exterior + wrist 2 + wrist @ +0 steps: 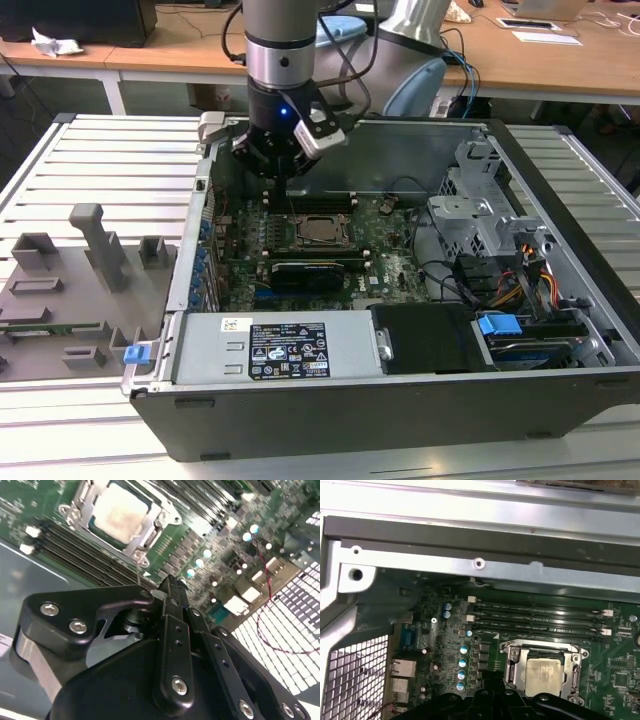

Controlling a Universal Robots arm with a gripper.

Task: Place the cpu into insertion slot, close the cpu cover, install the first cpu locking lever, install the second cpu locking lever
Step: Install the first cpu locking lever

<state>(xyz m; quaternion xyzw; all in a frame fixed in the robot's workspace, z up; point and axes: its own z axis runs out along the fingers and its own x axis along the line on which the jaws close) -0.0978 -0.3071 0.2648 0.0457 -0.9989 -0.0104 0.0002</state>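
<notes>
The cpu [320,231] lies flat in the motherboard socket, silvery-tan top up, also seen in both wrist views [120,514] [545,672]. The cpu cover [303,219], a thin metal frame, lies down around it [85,510] [512,665]. My gripper [284,180] hangs over the board just behind the socket, toward the exterior view's left. Its fingers [170,592] are shut together. A thin metal rod [138,572] runs from the socket's corner up to the fingertips; I cannot tell whether they touch it.
The open case's walls [560,190] surround the board. A long black card [300,272] sits in front of the socket, and a silver power supply [270,350] in front of that. A drive cage [480,215] and cables stand right. Grey fixtures [80,270] lie left.
</notes>
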